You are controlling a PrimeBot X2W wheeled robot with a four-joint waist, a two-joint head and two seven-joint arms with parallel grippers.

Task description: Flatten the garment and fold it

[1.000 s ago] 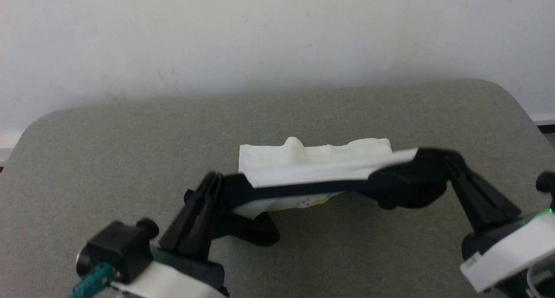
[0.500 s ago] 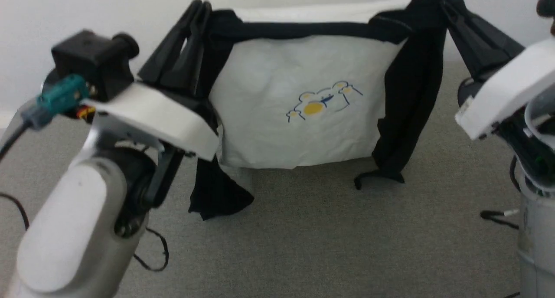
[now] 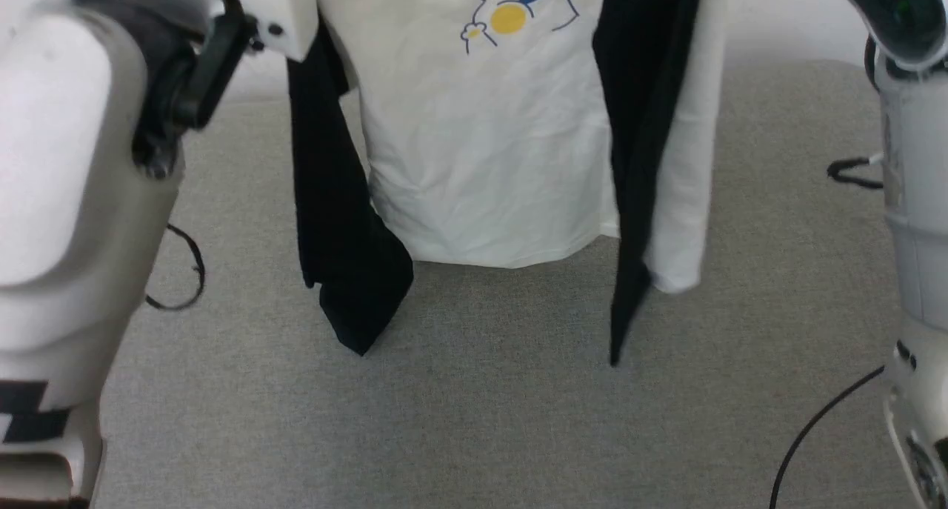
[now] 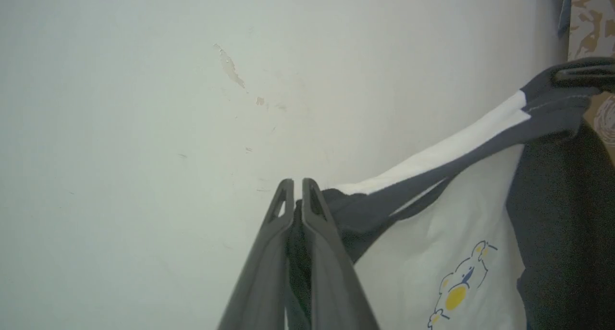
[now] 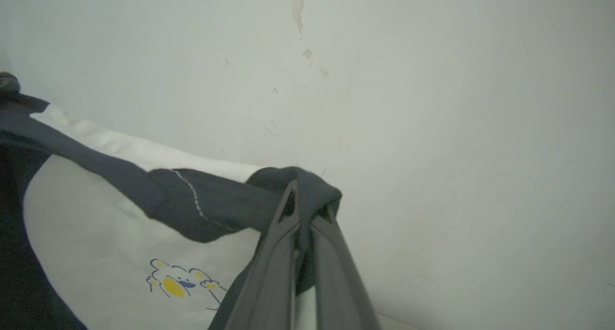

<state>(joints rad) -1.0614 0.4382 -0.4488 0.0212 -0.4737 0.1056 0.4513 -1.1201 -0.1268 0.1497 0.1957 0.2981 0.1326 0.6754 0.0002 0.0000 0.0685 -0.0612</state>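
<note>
Garment (image 3: 481,161): white T-shirt with black sleeves, hung in the air over the grey table (image 3: 481,435), front toward the head camera. One second earlier it was already held up by its black neck edge, stretched between the two grippers; half a second earlier it hung with its black neck edge in the head view. It had since been raised further, so that the cartoon print (image 3: 511,12) sat at the top of that view. Left sleeve (image 3: 337,220) and right sleeve (image 3: 637,161) dangled below the white hem; whether their tips touched the table could not be told. A white panel (image 3: 689,161) now hung beside the right sleeve.

Left gripper (image 4: 298,188): fingers pressed together on black cloth at one shoulder, before the pale wall (image 4: 144,128).

Right gripper (image 5: 300,198): clamped likewise on bunched black cloth at the other shoulder. The neck edge stretched taut between the two.

Loose dark cables (image 3: 181,272) lay on the table at either side.
</note>
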